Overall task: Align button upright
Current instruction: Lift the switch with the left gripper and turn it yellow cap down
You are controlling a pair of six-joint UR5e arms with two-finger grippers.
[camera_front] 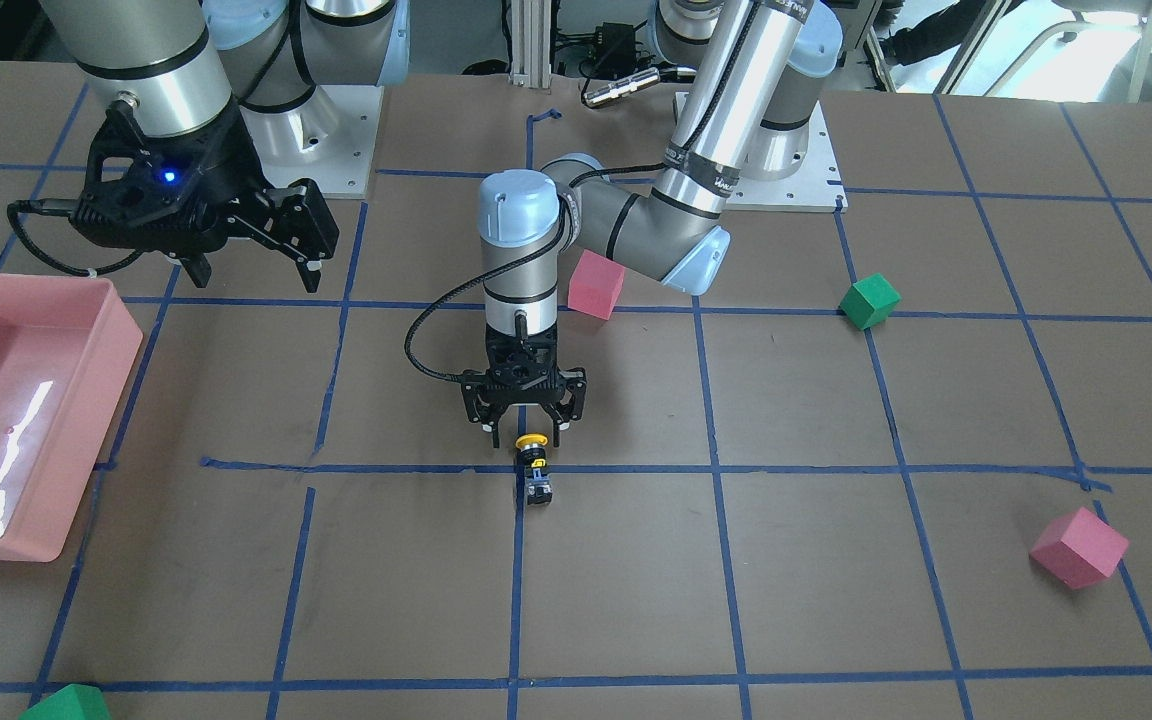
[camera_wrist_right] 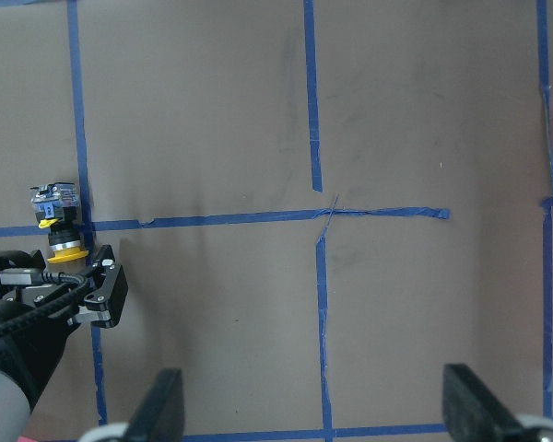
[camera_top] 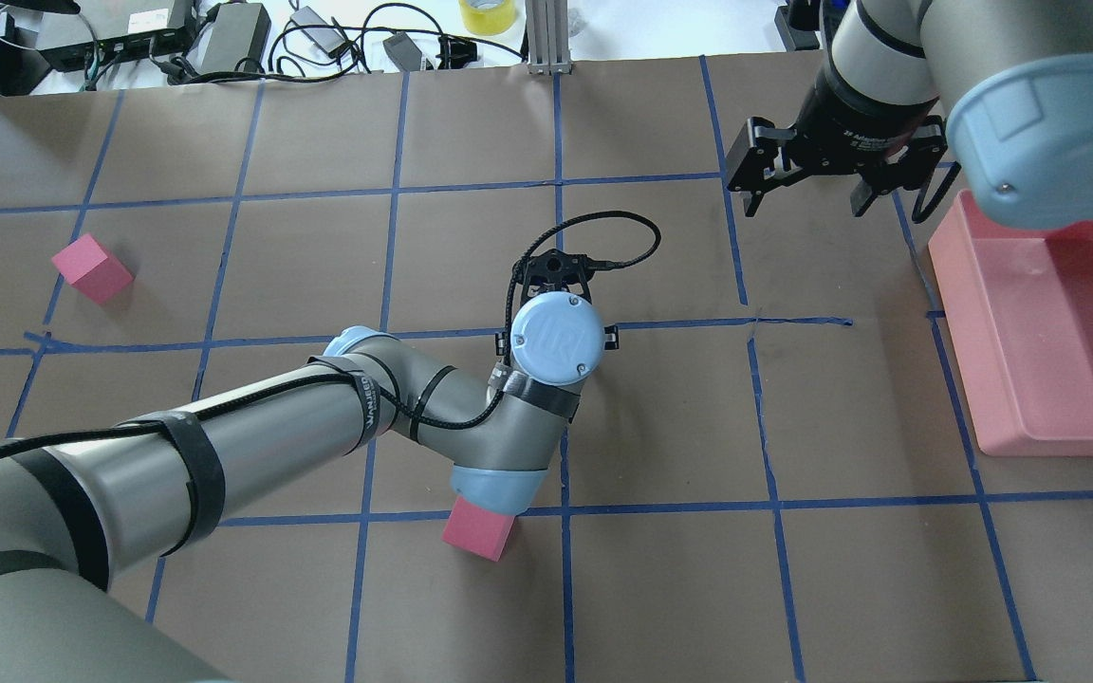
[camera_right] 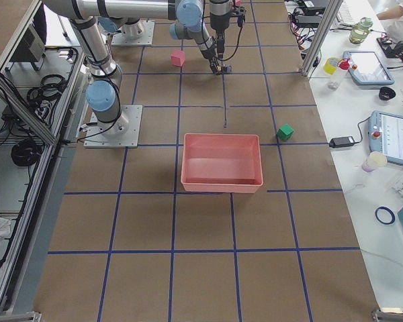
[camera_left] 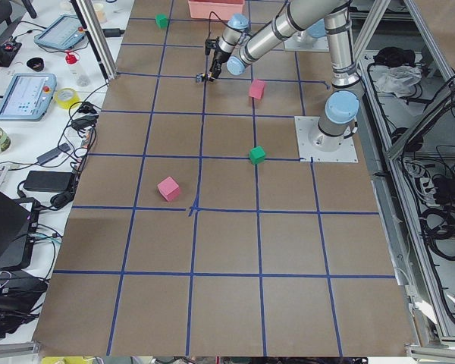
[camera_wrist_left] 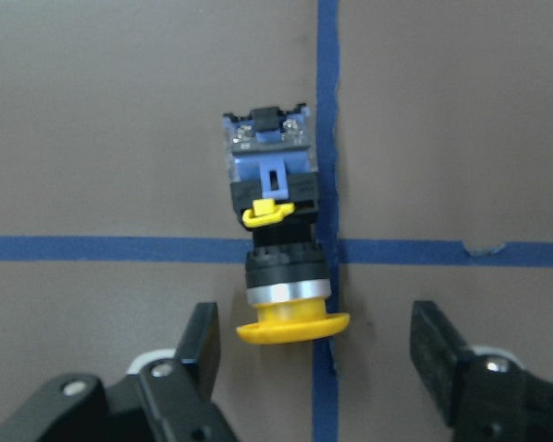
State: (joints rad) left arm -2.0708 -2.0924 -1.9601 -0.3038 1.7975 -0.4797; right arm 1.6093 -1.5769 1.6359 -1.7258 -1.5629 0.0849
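Observation:
The button (camera_front: 534,465) lies on its side on the brown table at a blue tape crossing. Its yellow cap points toward the robot and its blocky base points away. In the left wrist view the button (camera_wrist_left: 276,239) shows its cap between the two fingers, touching neither. My left gripper (camera_front: 526,432) is open and points down at a tilt over the cap end. My right gripper (camera_front: 256,275) is open and empty, hovering above the table well off to the side. In the right wrist view the button (camera_wrist_right: 57,226) lies at the far left.
A pink tray (camera_front: 121,340) sits by the right arm. A pink cube (camera_front: 596,284) lies behind the left arm's elbow, another pink cube (camera_front: 1079,546) and a green cube (camera_front: 869,301) on the left arm's side. A second green cube (camera_front: 66,705) lies at the table edge.

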